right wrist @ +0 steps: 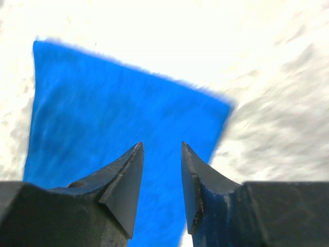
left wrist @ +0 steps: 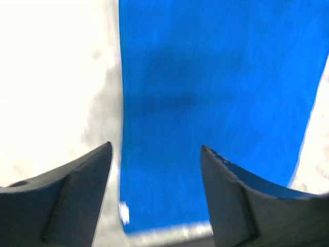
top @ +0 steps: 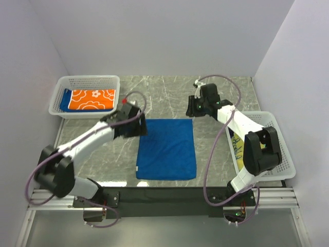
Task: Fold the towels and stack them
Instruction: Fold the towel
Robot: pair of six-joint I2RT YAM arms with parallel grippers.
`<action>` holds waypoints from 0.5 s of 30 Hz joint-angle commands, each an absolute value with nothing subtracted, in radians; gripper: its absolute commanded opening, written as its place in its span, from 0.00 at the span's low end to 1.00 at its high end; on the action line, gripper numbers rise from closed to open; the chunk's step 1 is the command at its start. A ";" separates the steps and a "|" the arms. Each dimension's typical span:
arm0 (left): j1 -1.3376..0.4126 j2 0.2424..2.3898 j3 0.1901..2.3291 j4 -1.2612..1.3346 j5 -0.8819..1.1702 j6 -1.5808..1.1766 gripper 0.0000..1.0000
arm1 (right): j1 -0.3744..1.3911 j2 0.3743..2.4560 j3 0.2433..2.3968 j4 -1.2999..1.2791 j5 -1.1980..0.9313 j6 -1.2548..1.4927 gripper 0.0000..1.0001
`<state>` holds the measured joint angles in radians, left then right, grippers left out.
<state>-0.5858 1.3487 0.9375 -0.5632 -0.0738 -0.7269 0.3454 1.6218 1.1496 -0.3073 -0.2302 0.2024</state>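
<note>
Left gripper (left wrist: pixel 156 146) agape over blue towel (left wrist: pixel 216 92)

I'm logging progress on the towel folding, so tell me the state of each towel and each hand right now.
blue towel: spread flat on the table.
orange flowered towel: folded, lying in the left basket.
yellow towel: in the right basket, mostly hidden.
left hand: open, empty, over the blue towel's edge.
right hand: open, empty, over its corner.
</note>
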 commanded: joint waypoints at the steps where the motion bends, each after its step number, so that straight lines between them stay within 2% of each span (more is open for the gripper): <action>1: -0.531 1.501 1.113 -0.576 -0.095 -0.461 0.77 | 0.310 1.696 1.252 -0.396 -0.258 0.022 0.44; 2: -0.523 1.543 1.205 -0.589 -0.094 -0.416 0.78 | 0.295 1.716 1.273 -0.423 -0.265 0.009 0.45; 8: -0.407 1.750 1.391 -0.572 0.040 -0.212 0.90 | 0.265 1.877 1.442 -0.555 -0.360 -0.192 0.49; 15: -0.341 1.841 1.427 -0.502 0.143 -0.032 0.99 | 0.252 1.985 1.540 -0.644 -0.359 -0.351 0.54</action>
